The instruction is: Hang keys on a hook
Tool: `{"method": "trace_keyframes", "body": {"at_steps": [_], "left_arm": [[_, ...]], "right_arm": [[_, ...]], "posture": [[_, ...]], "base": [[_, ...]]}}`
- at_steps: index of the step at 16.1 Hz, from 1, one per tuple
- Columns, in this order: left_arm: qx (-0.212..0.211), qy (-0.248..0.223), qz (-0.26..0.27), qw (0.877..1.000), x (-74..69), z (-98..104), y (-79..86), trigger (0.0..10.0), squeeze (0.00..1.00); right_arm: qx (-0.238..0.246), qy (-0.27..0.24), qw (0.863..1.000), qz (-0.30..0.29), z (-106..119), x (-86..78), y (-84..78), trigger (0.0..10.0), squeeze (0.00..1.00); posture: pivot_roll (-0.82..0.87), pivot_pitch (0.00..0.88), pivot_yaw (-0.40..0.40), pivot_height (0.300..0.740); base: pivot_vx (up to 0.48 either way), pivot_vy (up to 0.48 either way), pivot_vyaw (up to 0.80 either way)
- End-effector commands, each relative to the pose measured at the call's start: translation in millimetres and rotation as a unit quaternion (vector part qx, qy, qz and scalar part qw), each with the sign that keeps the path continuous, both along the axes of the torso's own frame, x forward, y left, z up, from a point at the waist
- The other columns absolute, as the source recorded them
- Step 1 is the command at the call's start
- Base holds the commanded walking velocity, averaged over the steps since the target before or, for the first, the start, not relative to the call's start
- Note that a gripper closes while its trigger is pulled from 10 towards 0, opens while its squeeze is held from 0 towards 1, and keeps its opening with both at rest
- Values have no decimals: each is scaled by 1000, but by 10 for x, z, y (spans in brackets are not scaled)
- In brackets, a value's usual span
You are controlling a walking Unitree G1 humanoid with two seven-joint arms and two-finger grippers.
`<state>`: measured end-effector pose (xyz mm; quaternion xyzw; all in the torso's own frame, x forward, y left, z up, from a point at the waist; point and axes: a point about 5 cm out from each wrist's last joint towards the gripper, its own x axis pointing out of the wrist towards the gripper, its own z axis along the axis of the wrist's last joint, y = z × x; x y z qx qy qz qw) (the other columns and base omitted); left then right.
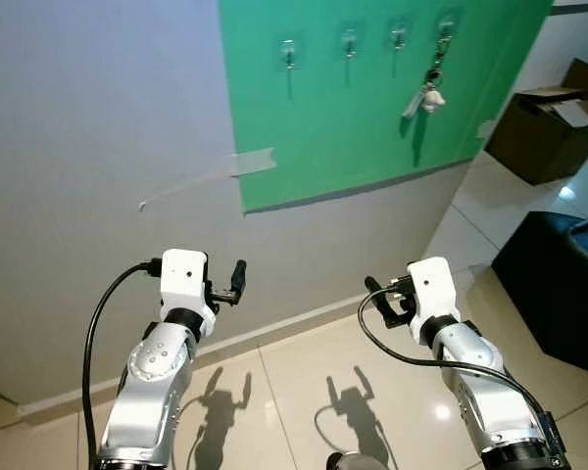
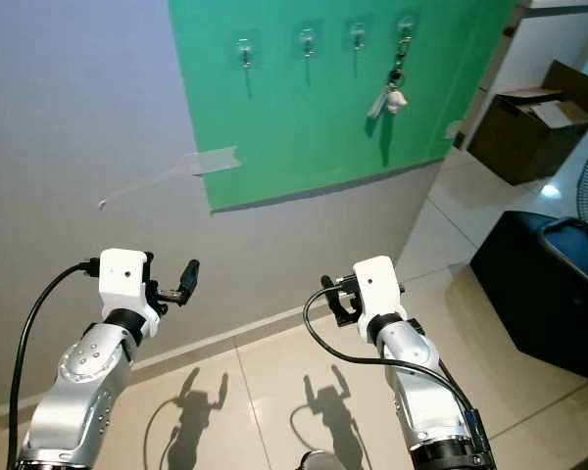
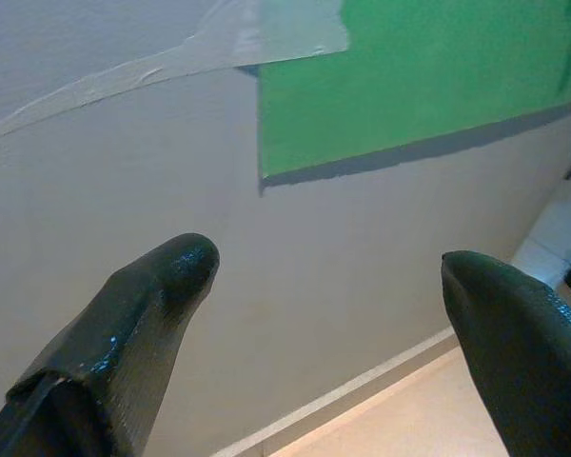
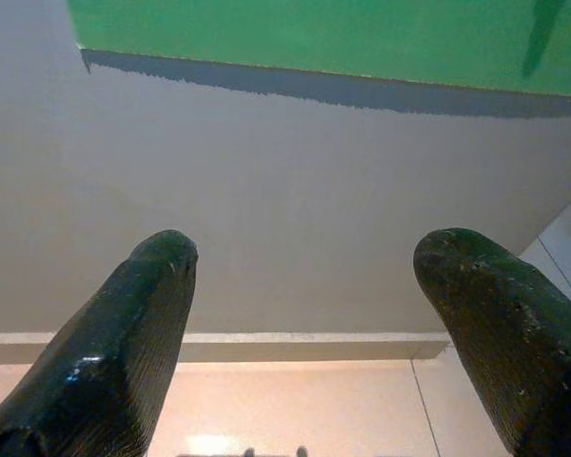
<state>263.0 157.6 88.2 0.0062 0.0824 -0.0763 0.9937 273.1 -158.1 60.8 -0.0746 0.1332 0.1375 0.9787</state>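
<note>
A bunch of keys (image 1: pixel 427 95) with a small pale charm hangs from the rightmost hook (image 1: pixel 445 28) on a green panel (image 1: pixel 353 108) taped to the wall. Three more hooks (image 1: pixel 348 41) to its left are bare. My left gripper (image 1: pixel 237 278) is raised low in front of the wall, open, nothing between its fingers (image 3: pixel 152 295). My right gripper (image 1: pixel 380 300) is also open and holds nothing, well below the panel; its fingers (image 4: pixel 143 324) point at the wall base.
A cardboard box (image 1: pixel 549 122) stands on the tiled floor at the right. A black bin (image 1: pixel 559 284) sits nearer, at the right edge. A strip of tape (image 1: pixel 211 173) runs across the grey wall left of the panel.
</note>
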Motion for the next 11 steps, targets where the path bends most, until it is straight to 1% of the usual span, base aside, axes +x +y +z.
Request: {"method": "trace_keyframes", "body": {"at_steps": [1,2,7,8,11], "left_arm": [[-2,-12,-9,1000,24,50,-14,10000,0],[-5,-14,-19,1000,17,58,-34,10000,0],[0,-15,-33,999,11,57,-58,10000,0],[7,-18,-49,999,10,68,-73,10000,0],[10,-20,-67,997,5,73,-92,10000,0]], "right_arm": [[-1,-6,1000,6,25,24,27,10000,0],[-1,-7,1000,7,23,16,28,10000,0],[-3,-7,1000,4,2,-9,19,10000,0],[-3,-7,1000,3,-3,-9,18,10000,0],[-3,-6,1000,3,-11,-11,21,10000,0]], "posture": [[-140,0,17,731],[-144,0,21,731],[-148,0,31,731],[-149,0,32,731],[-152,0,38,731]], "base": [[0,0,-563],[0,0,-556],[0,0,-561],[0,-480,-556],[0,-480,-563]]}}
